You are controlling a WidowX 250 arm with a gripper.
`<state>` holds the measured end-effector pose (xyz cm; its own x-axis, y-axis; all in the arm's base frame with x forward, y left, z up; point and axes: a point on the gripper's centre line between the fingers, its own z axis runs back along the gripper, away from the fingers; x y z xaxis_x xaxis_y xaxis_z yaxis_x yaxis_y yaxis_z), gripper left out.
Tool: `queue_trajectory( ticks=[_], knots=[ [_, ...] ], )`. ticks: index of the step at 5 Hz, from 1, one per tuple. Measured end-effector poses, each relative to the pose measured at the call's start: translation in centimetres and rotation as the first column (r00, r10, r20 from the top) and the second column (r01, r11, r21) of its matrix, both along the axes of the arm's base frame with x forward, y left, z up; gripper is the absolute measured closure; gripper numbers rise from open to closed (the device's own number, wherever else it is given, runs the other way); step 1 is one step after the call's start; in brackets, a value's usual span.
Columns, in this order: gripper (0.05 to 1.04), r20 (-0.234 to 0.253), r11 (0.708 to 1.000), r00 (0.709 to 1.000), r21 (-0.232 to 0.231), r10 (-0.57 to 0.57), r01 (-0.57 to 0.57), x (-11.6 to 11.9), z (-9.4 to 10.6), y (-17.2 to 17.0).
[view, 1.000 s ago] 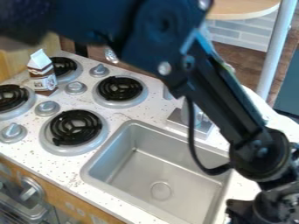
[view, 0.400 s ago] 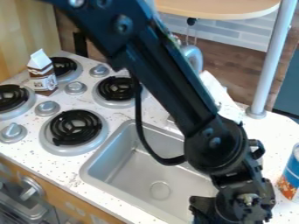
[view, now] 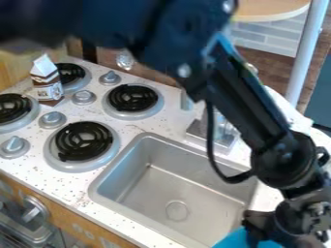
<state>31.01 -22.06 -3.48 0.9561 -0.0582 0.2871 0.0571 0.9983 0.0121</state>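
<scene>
The step in hand seems to be securing the blue thing right at the pincer, open or closed I cannot tell, so next comes a firm grip beside the sink.

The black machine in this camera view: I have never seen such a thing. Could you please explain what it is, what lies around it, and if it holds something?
It is a robot arm, seen by a fixed camera that looks down at a slant. The arm comes in from the upper left and ends in its gripper, the grasping part, near the lower right corner. Below is a speckled white counter with a metal sink. Left of the sink are four black coil burners with grey knobs, and a brown and white carton. Something bright blue shows at the gripper, at the bottom edge; I cannot tell if it is held.
</scene>
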Motion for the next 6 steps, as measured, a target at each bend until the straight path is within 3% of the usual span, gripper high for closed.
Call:
queue_trajectory(
  ticks=[2, 4, 6],
  knots=[
    [0.084, -0.004, 0.999, 1.0, -0.026, -0.021, 0.021, 1.3, -0.2, -2.1],
    [0.084, 0.009, 0.996, 1.0, -0.091, -0.027, 0.028, 2.4, 0.9, -4.0],
    [0.084, 0.013, 0.996, 1.0, -0.093, -0.012, 0.013, 3.4, 0.8, -4.7]
  ],
)
